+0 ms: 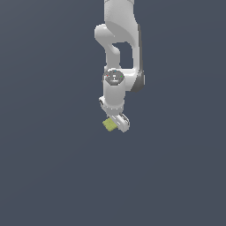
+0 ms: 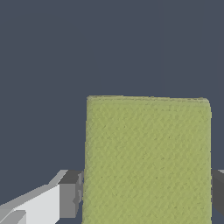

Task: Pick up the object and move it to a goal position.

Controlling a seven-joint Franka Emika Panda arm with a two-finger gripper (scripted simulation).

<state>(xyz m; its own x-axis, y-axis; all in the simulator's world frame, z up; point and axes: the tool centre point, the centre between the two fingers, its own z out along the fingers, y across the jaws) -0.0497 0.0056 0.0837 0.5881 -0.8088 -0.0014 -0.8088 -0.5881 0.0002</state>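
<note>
Wrist view fills with the yellow-green block point(image 2: 148, 159), and my two fingers point(image 2: 69, 194) press against its opposite edges, so my jaws are clenched on it. Seen from the exterior view, my gripper point(image 1: 118, 124) hangs below the white arm point(image 1: 119, 48), with the block point(image 1: 109, 125) sticking out of it toward nine o'clock. Only flat grey surrounds us. No shadow shows under the block, so I cannot tell whether it is off the ground yet.

I judge the grasp is done and the carrying step is in hand. No goal marker shows in either view, so I cannot say which way it lies. The next move calls for a steady grip, with nothing jerky that might let the thin block slip or twist between my pads.
</note>
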